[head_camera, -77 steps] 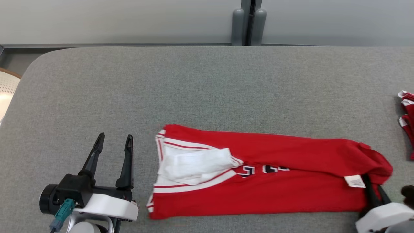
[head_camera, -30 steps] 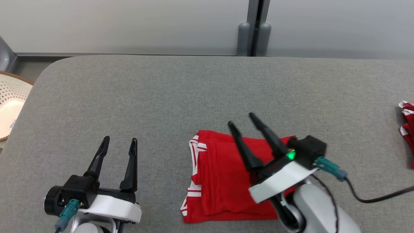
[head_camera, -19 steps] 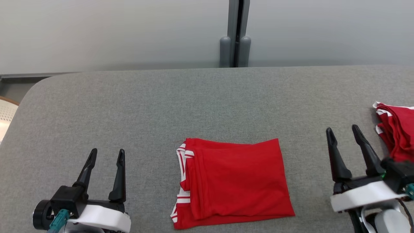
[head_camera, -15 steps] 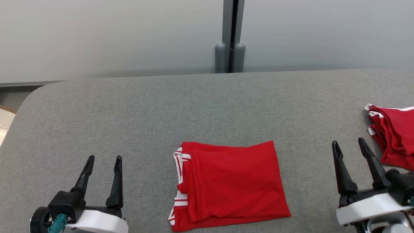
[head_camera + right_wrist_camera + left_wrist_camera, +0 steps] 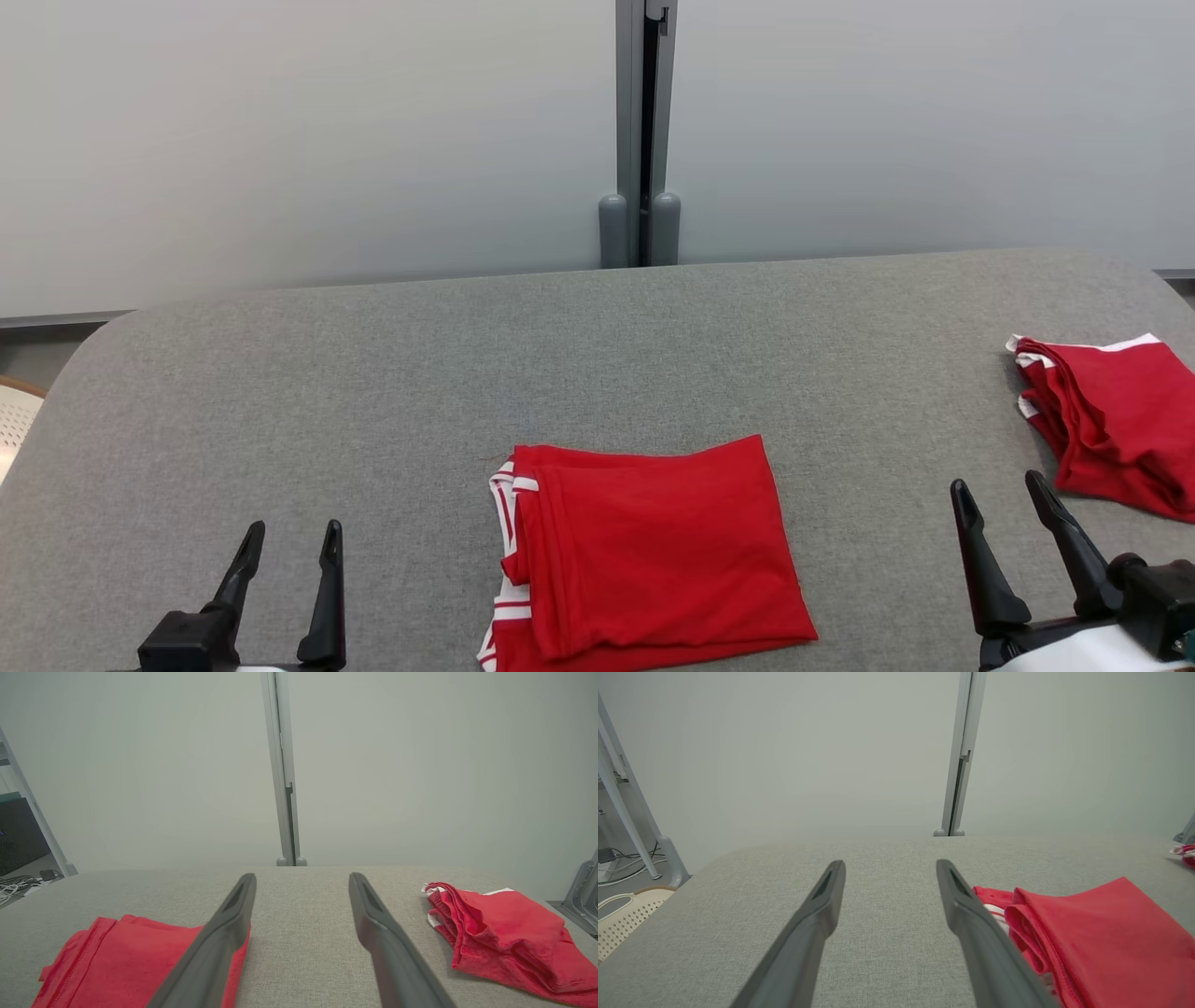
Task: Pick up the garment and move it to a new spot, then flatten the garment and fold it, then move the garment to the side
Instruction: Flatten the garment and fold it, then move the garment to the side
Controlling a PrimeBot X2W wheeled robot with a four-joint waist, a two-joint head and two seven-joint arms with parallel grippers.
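Note:
The garment [image 5: 644,551] is red with white trim, folded into a flat rectangle near the front middle of the grey table [image 5: 373,373]. In the left wrist view the garment [image 5: 1092,938] lies to the right of my fingers, and in the right wrist view the garment [image 5: 126,956] lies to their left. My left gripper [image 5: 289,537] stands open at the lower left, well apart from the cloth. At the lower right, my right gripper [image 5: 999,490] is open too, with bare table between its fingers.
A second folded red garment [image 5: 1111,420] lies at the table's right edge, close to my right gripper; it also shows in the right wrist view [image 5: 500,928]. A pale wall with a grey post [image 5: 639,131] runs behind the table. A perforated cream basket [image 5: 621,914] sits off the left end.
The garment went from a long strip to a folded rectangle. My right gripper left it and drew back to the lower right. The head camera has tilted up since.

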